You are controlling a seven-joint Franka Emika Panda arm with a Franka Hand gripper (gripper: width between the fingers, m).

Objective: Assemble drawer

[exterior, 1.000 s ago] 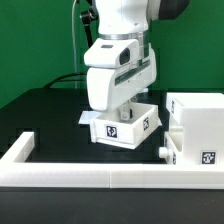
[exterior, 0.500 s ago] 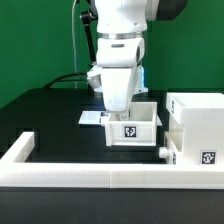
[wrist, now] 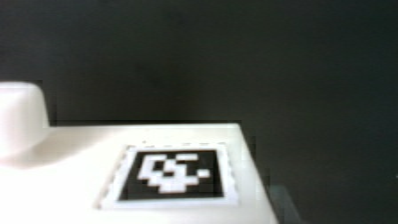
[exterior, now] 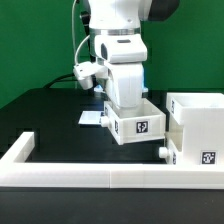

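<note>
While turned since 0.5 s ago, box [exterior: 137,124] at frame centre: height about the same. Tags [exterior: 142,127] unreadable. Gripper [exterior: 125,100] jaws hidden; nearly shut on the box's wall.

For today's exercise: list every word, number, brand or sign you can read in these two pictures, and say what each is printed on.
No words, numbers or brands can be read.
Small white box: black-and-white marker tags, patterns, not text.
Larger white box: a marker tag on its front, pattern only.
Wrist view: a blurred marker tag on a white surface, no letters.
</note>
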